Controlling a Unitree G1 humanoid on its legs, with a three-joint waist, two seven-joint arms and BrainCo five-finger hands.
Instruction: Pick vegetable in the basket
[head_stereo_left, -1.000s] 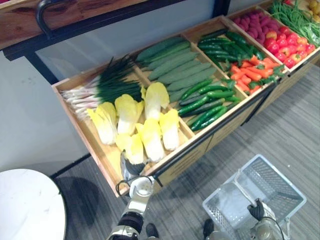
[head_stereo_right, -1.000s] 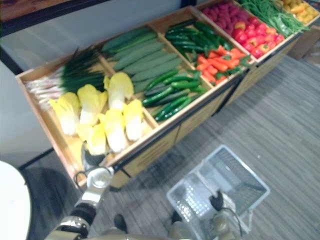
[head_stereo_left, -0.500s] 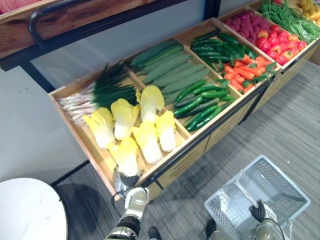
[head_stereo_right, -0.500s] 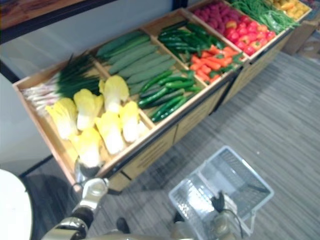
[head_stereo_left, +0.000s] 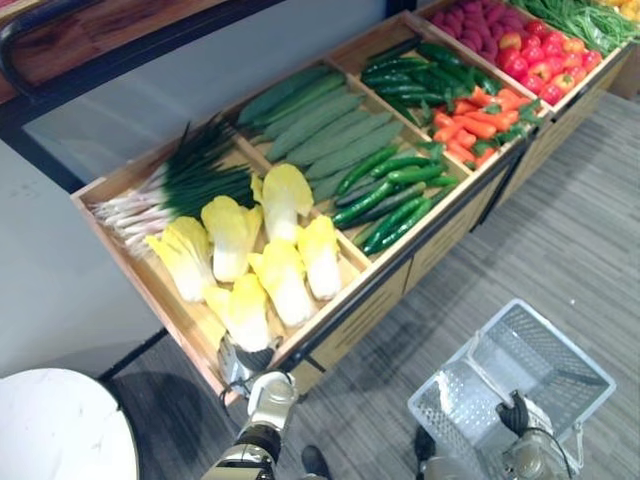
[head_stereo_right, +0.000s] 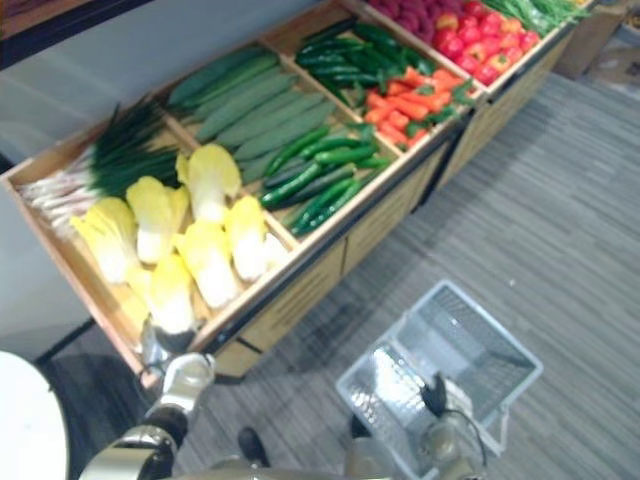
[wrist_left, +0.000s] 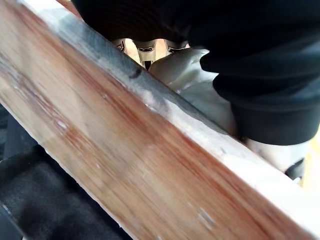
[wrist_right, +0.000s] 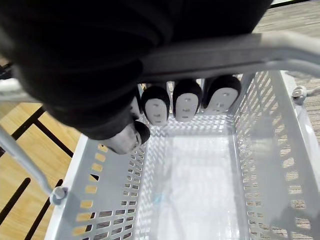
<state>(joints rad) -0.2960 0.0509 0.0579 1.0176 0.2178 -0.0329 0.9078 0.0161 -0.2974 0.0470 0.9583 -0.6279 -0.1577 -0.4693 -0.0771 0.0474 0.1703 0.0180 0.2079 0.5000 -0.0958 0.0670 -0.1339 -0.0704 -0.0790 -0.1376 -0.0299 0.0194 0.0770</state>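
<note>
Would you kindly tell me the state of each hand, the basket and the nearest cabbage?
Right hand: fingers curled round the handle.
Basket: empty, carried by its handle.
Left hand: at the crate's front edge, by the nearest cabbage's base; grip hidden.
Nearest cabbage: lying in the crate, not yet lifted.

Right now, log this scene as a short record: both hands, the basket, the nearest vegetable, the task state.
left hand: at the front edge of the wooden crate, beside the nearest cabbage; whether it holds anything cannot be told
right hand: curled over the handle of the basket
basket: white mesh, in front of the stall, nothing inside
nearest cabbage: lying in the crate with the other cabbages
task state: no vegetable in the basket yet
</note>
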